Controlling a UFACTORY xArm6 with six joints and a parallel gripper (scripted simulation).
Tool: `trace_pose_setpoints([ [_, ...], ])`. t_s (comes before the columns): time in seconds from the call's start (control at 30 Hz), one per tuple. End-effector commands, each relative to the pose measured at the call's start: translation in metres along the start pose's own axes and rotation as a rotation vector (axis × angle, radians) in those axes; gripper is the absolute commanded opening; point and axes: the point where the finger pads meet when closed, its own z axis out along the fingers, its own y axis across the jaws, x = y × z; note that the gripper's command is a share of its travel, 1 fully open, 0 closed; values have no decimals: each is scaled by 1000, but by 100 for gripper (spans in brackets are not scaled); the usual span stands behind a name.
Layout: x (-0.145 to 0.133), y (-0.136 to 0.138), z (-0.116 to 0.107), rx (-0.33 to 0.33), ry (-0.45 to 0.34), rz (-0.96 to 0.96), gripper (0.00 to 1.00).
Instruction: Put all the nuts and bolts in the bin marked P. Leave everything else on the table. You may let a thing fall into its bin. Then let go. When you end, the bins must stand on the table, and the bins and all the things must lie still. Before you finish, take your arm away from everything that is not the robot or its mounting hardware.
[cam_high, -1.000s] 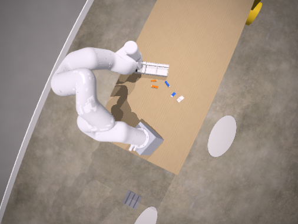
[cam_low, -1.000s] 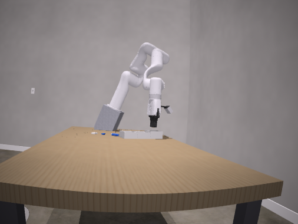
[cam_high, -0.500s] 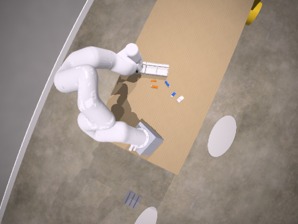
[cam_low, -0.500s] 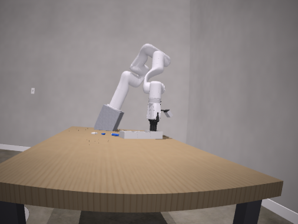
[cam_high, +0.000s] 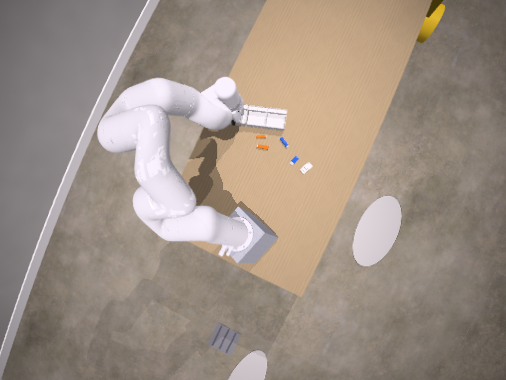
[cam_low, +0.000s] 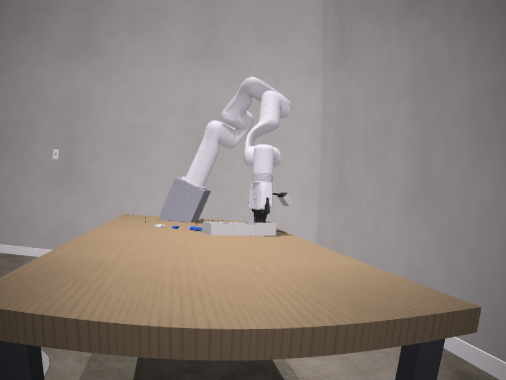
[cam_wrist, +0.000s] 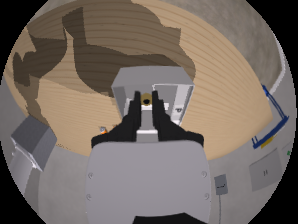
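My gripper (cam_wrist: 146, 98) is shut on a small brass-coloured part (cam_wrist: 147, 100), a nut or a bolt; I cannot tell which. It points straight down, just above the near end of the white bin (cam_high: 265, 117). The top and exterior views show the gripper at the bin's arm-side end (cam_high: 239, 118) and low over the bin, which also shows from the side (cam_low: 240, 228). In the wrist view the open compartment (cam_wrist: 154, 92) lies right under the fingers. No letter mark is readable on the bin.
On the table beside the bin lie two orange pieces (cam_high: 260, 136) (cam_high: 262, 147), two blue pieces (cam_high: 284, 142) (cam_high: 294, 160) and a white piece (cam_high: 306, 168). The arm's grey base (cam_high: 255, 240) stands at the table's near edge.
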Motion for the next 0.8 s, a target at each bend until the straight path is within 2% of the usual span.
trace_pose_setpoints([
  [0.0,0,2,0,-5,1,-1,0],
  [0.33,0,2,1,-5,1,-1,0],
  [0.37,0,2,1,-5,1,-1,30],
  [0.77,0,2,0,-5,1,-1,30],
])
